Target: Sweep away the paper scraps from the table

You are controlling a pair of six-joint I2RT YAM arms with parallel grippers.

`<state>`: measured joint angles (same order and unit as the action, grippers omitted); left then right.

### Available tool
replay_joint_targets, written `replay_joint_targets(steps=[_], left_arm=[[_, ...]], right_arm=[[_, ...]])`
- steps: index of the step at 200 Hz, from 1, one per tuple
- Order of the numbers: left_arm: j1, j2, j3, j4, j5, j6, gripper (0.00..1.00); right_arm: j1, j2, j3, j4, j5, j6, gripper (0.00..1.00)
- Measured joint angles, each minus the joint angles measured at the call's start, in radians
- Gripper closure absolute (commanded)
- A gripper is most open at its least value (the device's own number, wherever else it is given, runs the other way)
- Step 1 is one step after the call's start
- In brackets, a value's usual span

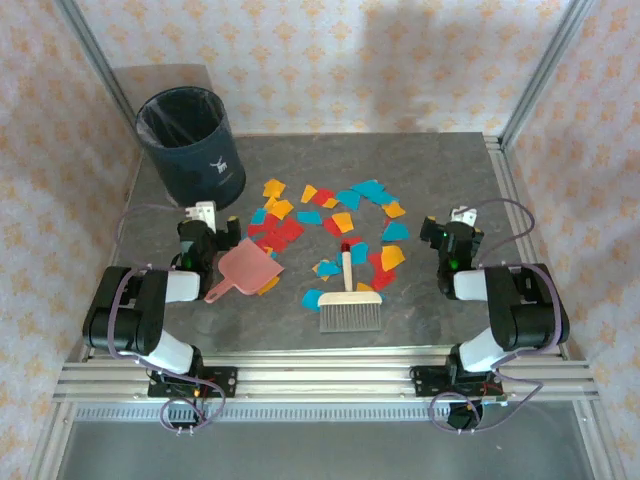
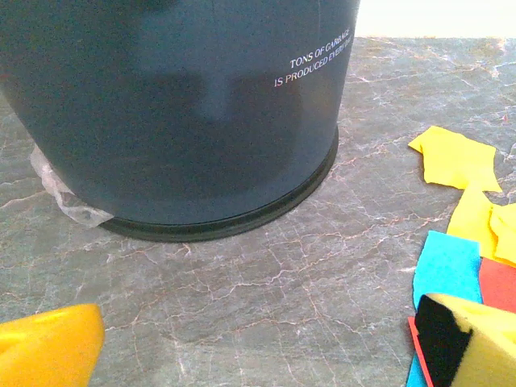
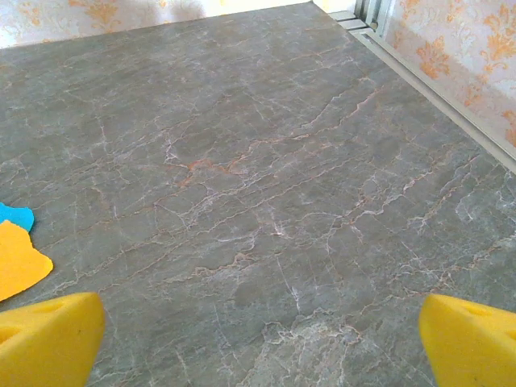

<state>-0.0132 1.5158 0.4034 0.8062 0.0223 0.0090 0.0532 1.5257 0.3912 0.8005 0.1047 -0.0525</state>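
Currently, both arms sit at the near edge and nothing is gripped. Left end effector [image 1: 205, 214] is released, its yellow pads spread wide and facing the dark bin [image 1: 190, 140] at the far left. Right end effector [image 1: 458, 220] is likewise released, with bare tabletop [image 1: 440, 175] between its pads.

The paper scraps [image 1: 343, 222] lie in a loose band across the middle of the tabletop: red, orange-yellow and teal pieces, some overlapping. The thickest part is just right of the bin, and a few lie around the brush handle.

Handling judgement: the scraps look thin, limp and very light. They lie flat on smooth stone, so there is little edge to pinch. They probably slide easily and may scatter under a quick stroke. Best not picked up singly but pushed with the tools.

- Brush [image 1: 349, 305]: bristles near, handle pointing far into the scraps. Take it by the handle.
- Pink dustpan [image 1: 245, 268]: lies just beside the left arm, some scraps touching its far edge. The slim handle at its near-left end looks like the place to grip.
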Motion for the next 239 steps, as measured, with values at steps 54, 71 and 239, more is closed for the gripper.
replay_joint_targets(steps=[54,71,239], left_arm=[[0.0,0.0,-0.001,0.014,0.001,0.011,0.0],[0.0,0.0,-0.001,0.014,0.0,0.011,0.0],[-0.003,-0.143,0.002,-0.11,-0.12,-0.022,0.0]], right_arm=[[0.0,0.0,0.0,0.0,0.0,0.0,0.01],[0.0,0.0,0.0,0.0,0.0,0.0,0.01],[0.0,-0.078,0.012,-0.103,0.022,0.012,0.01]])
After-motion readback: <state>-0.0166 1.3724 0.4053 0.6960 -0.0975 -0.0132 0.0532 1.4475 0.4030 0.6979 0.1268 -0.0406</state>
